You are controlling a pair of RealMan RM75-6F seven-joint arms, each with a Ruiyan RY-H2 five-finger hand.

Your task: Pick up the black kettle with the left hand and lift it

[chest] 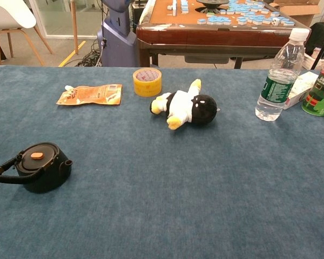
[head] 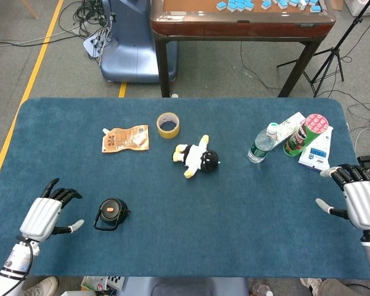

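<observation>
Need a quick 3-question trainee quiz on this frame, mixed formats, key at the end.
1. True or false: the left hand already grips the black round kettle.
2. Which lies nearest the yellow tape roll: A) orange flat snack pouch, B) clear plastic water bottle, C) green can with pink lid?
3. Fill in: the black-and-white plush penguin lies on the blue ____.

Key: 1 false, the hand is open beside the kettle, apart from it. 2 A. 3 tablecloth.

Some large letters on the green can (chest: 321,86) at right are partly readable; the label on the water bottle is too blurred.
</observation>
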